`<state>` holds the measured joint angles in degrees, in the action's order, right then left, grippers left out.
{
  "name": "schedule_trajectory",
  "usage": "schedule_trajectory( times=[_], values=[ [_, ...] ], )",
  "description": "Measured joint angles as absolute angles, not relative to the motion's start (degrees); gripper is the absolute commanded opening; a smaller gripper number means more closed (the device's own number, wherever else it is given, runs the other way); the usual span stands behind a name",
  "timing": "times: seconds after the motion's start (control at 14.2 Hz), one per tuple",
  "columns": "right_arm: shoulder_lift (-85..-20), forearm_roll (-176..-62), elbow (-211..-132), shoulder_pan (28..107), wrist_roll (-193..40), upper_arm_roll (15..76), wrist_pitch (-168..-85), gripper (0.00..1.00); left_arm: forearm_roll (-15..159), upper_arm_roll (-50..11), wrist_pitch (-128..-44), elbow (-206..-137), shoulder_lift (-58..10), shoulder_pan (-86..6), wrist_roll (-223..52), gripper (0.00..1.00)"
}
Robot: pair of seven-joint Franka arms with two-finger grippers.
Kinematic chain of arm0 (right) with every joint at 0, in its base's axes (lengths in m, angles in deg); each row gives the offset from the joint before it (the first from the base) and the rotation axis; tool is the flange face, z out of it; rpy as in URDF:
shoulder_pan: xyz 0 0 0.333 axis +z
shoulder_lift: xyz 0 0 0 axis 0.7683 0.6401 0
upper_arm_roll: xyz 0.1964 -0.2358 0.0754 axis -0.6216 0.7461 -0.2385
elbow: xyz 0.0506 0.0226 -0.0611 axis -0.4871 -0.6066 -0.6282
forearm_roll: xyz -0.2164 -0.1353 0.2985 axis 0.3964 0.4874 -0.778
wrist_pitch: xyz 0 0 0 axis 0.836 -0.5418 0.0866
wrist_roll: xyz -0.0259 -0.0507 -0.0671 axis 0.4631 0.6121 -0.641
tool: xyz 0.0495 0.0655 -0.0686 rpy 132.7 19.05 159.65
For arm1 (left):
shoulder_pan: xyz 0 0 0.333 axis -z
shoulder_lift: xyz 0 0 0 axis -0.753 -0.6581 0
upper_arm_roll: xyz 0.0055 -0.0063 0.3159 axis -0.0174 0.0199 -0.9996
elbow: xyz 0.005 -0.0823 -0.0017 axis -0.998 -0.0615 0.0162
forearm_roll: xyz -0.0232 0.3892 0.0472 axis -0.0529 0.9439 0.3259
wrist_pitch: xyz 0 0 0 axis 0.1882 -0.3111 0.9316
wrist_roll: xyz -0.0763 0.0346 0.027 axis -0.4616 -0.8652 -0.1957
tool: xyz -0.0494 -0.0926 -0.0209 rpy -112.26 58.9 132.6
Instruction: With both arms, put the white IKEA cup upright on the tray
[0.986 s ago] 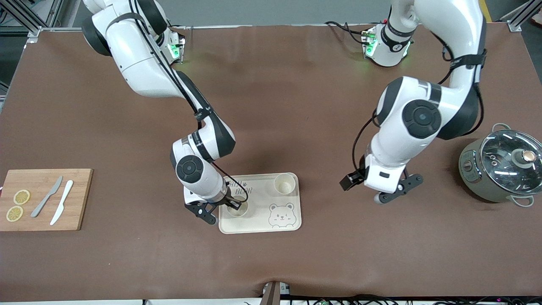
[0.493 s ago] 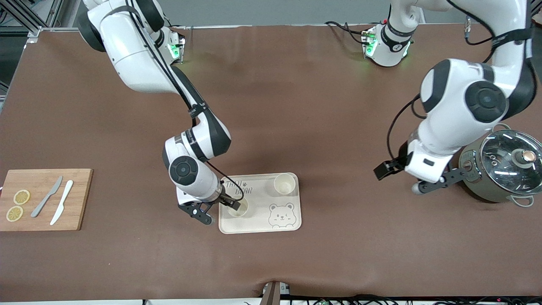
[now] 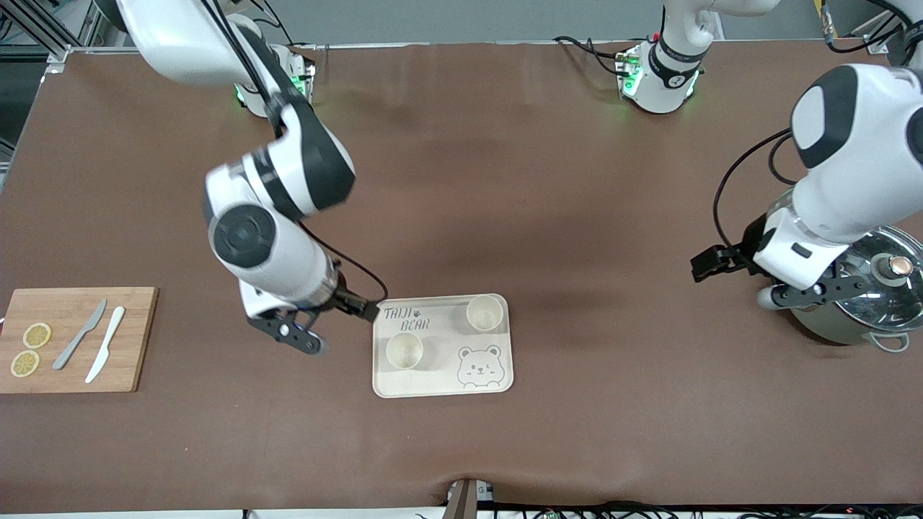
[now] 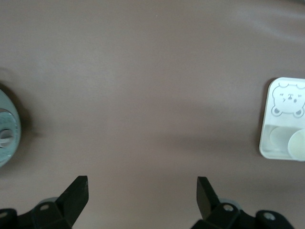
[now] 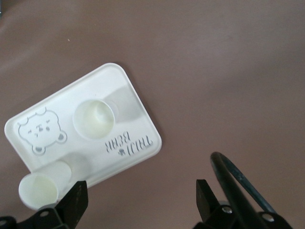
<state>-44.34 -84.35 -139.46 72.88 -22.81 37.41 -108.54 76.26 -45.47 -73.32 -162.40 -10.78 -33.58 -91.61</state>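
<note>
Both cups (image 3: pixel 404 351) (image 3: pixel 484 313) upright on tray (image 3: pixel 497 386). Right gripper (image 3: pixel 288 333) beside tray, left gripper (image 3: pixel 800 294) over table beside pot (image 3: pixel 858 288); jaws wide, empty (low sweep could topple cup).

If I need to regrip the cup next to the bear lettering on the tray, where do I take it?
Probably by the rim, from straight above. That cup stands upright, mouth open to the top, on the tray, so one finger could go inside and one outside the wall. The right gripper, open over the table beside the tray, is closest; the left gripper is moving over the table beside the pot.
</note>
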Motion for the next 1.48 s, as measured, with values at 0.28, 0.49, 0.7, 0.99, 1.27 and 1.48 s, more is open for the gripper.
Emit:
schedule_trajectory(
  times=[0.28,0.49,0.7,0.99,1.27,1.48],
  values=[
    [-57.07,-84.35,-139.55,71.54,-29.02,37.43,-93.98,1.00,76.58,-45.49,-70.18,-162.48,-8.34,-36.42,-85.64,1.00],
    [-64.80,-84.32,-140.22,66.41,-38.59,37.51,-85.69,1.00,77.82,-45.49,-68.19,-162.50,-6.75,-38.20,-82.38,1.00],
    [-71.50,-84.23,-146.49,58.99,-50.68,37.75,-84.51,1.00,77.99,-45.50,-68.09,-161.53,-5.86,-39.67,-80.32,1.00],
    [-76.79,-84.20,-153.54,45.08,-69.86,38.06,-87.03,1.00,78.21,-45.58,-66.20,-157.12,-5.80,-40.20,-80.12,1.00],
    [-76.45,-83.51,-156.58,40.78,-75.20,37.87,-91.15,1.00,78.53,-46.12,-61.21,-152.49,-6.71,-40.21,-80.12,1.00],
    [-76.12,-83.11,-157.64,40.92,-75.18,37.19,-91.70,1.00,78.53,-46.13,-60.01,-151.13,-7.64,-40.20,-80.12,1.00]
  ],
)
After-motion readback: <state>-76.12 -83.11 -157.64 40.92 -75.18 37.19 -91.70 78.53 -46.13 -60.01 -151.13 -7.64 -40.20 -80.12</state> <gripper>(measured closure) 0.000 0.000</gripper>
